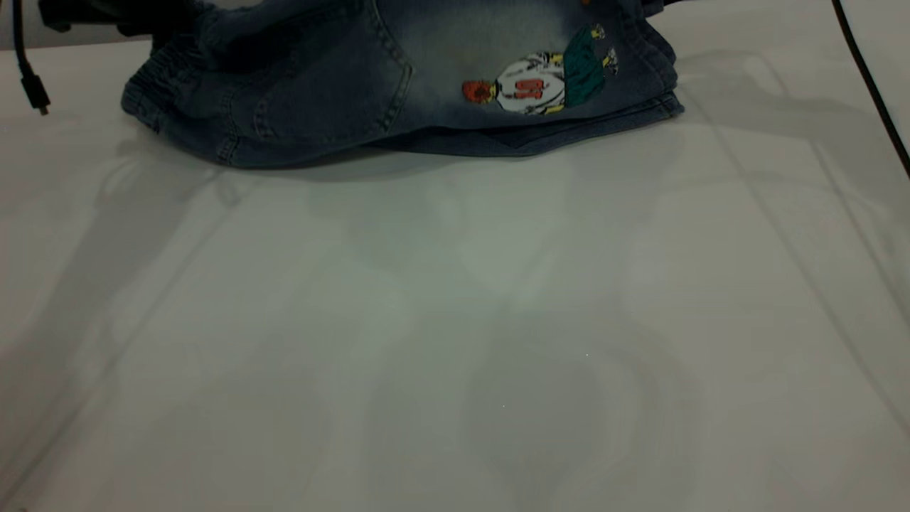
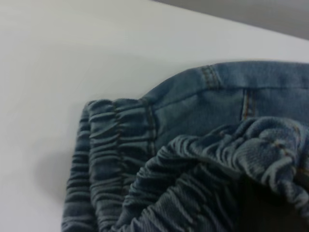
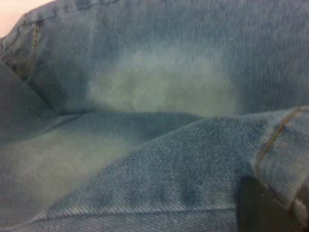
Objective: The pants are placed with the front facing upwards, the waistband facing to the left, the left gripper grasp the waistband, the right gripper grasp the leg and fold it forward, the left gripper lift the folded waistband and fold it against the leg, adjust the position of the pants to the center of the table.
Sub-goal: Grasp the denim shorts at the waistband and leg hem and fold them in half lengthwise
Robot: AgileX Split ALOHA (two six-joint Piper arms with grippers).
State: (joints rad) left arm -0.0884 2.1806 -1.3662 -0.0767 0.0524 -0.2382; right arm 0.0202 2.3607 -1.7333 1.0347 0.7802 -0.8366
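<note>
Pants (image 1: 398, 78) lay doubled at table (image 1: 455, 320) far edge, waistband (image 2: 116, 159) bunched for folding; L/R gripper jaws' state unclear, can't tell.

dim exterior | soft shadows on table (image 1: 455, 320) | wrist views blurred, out of focus

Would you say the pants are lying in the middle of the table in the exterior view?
No, the pants lie at the far edge of the table, whose middle shows only bare surface.

A black cable with a plug (image 1: 33, 91) hangs at the upper left; another thin black cable (image 1: 873, 89) crosses the upper right corner.
</note>
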